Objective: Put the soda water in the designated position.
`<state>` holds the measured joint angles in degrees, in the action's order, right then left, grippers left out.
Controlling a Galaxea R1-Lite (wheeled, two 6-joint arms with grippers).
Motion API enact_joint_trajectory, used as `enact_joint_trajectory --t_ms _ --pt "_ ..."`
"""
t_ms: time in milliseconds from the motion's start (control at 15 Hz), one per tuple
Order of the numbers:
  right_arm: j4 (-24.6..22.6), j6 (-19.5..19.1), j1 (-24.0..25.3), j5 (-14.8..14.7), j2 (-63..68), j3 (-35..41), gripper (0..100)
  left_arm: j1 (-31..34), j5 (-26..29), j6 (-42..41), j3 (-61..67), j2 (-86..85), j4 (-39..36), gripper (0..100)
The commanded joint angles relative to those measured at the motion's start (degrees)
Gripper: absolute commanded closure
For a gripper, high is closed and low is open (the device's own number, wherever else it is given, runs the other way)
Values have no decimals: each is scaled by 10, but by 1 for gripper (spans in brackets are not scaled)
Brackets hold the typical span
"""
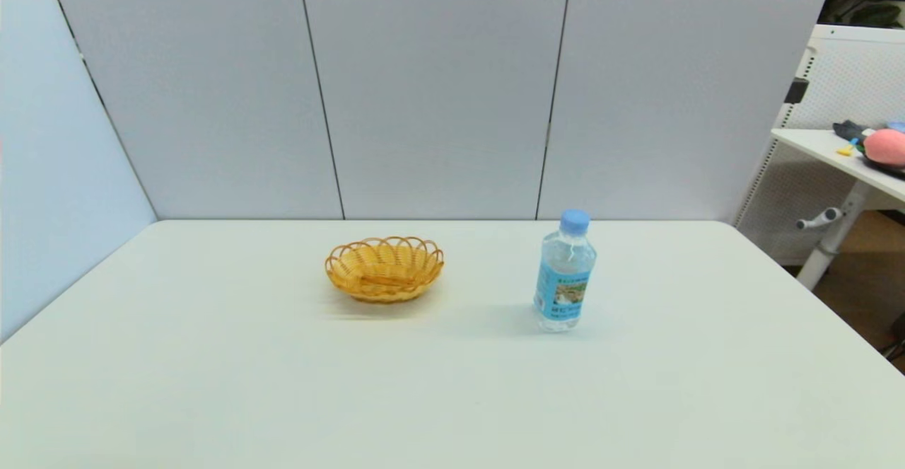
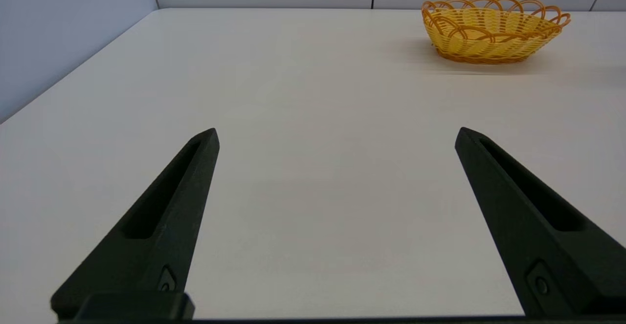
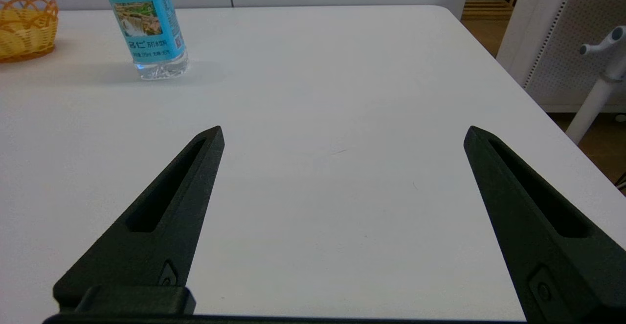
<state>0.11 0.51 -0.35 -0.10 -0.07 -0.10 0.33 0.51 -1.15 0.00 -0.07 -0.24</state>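
Note:
The soda water (image 1: 564, 271), a small clear bottle with a light blue cap and blue label, stands upright on the white table right of centre; its lower half also shows in the right wrist view as the soda water (image 3: 146, 26). A yellow wicker basket (image 1: 384, 268) sits to its left, holding nothing. My left gripper (image 2: 337, 136) is open over bare table, well short of the basket (image 2: 491, 31). Wide open too, my right gripper (image 3: 345, 136) hovers low over the table, far from the bottle. Neither arm shows in the head view.
Grey partition panels (image 1: 438, 87) close the table's back and left sides. Off the right edge stands a white side table (image 1: 841, 158) with toys on it, on a white leg (image 3: 596, 94).

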Motion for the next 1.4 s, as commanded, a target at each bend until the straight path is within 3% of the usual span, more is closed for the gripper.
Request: enact_joint_trajectory --t_ms 67,1067,1267,1400 --pt "0 0 0 0 1 0 0 0 0 0 0 -1 0 0" --pt "0 0 0 0 1 0 0 1 -8 25 0 1 1 0" --pt "0 0 0 -1 1 0 0 0 7 -42 -45 64 1 0" --pt "0 0 0 0 1 0 0 -19 52 -66 -97 155 0 0"
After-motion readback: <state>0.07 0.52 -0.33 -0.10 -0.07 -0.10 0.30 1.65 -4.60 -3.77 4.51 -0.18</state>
